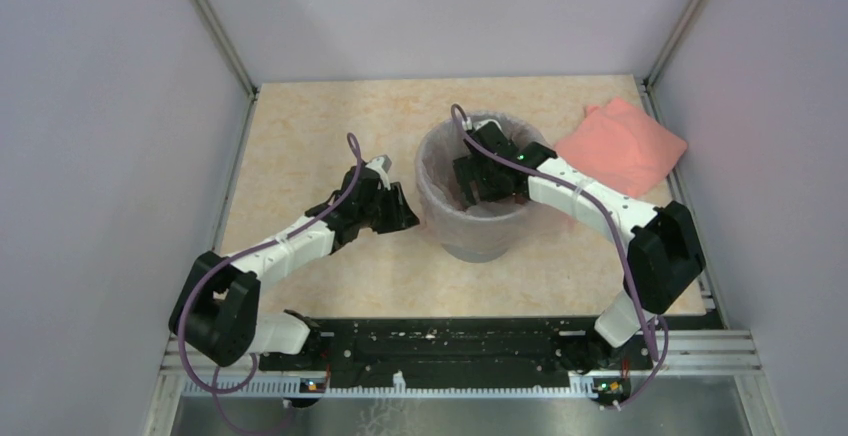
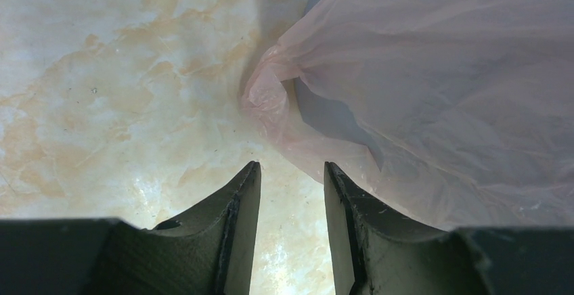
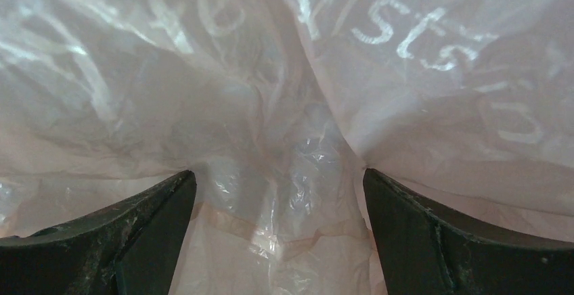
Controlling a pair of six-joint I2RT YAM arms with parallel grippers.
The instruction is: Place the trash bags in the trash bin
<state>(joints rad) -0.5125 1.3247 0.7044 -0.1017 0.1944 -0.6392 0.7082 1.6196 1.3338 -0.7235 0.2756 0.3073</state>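
Note:
The grey trash bin (image 1: pixel 478 249) stands mid-table. The pale pink trash bag (image 1: pixel 432 206) lines it and drapes over the rim and down the walls. My right gripper (image 1: pixel 478 184) reaches down into the bin. In the right wrist view it (image 3: pixel 279 180) is open wide, with crinkled bag film (image 3: pixel 304 105) bearing faint white lettering ahead of and between the fingers. My left gripper (image 1: pixel 402 212) hovers low just left of the bin. Seen from the left wrist, it (image 2: pixel 291 170) is partly open with only tabletop in the gap, and a bunched fold of the bag (image 2: pixel 271 92) lies just ahead.
An opaque salmon-pink folded bundle (image 1: pixel 622 146) lies at the back right, near the right wall. Grey walls enclose the marbled tabletop (image 1: pixel 300 136) on three sides. The black rail carrying the arm bases (image 1: pixel 440 341) runs along the near edge.

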